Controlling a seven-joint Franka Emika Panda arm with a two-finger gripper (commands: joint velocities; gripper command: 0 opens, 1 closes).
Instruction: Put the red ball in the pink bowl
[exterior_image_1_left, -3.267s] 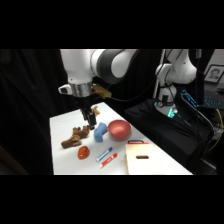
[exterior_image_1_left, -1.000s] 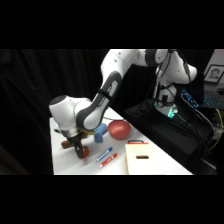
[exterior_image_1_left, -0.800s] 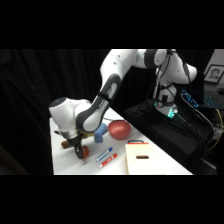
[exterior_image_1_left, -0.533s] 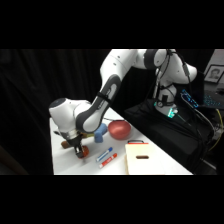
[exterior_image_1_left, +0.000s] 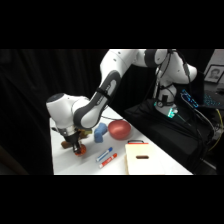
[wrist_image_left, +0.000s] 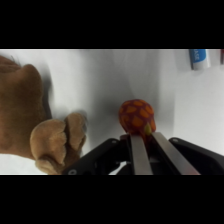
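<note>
The red ball (wrist_image_left: 136, 115), small, lumpy and red-orange, is held just above the white table at the tips of my gripper (wrist_image_left: 145, 134). The two fingers (wrist_image_left: 139, 152) stand close together and pinch its near side. In the side view my gripper (exterior_image_1_left: 77, 148) is low over the table's left end with the red ball (exterior_image_1_left: 81, 150) at its tip. The pink bowl (exterior_image_1_left: 119, 129) sits to the right of it near the table's middle, open side up, apart from the gripper.
A brown plush toy (wrist_image_left: 35, 120) lies just left of the ball. A blue object (exterior_image_1_left: 100, 132) stands between gripper and bowl. Two marker pens (exterior_image_1_left: 106, 156) lie in front, and a pale wooden board (exterior_image_1_left: 142, 159) lies at the front right. A black bag lies beyond the table's right side.
The arm came down from high above the table to its left end. Over the last second it has begun to rise, lifting the ball a little.
</note>
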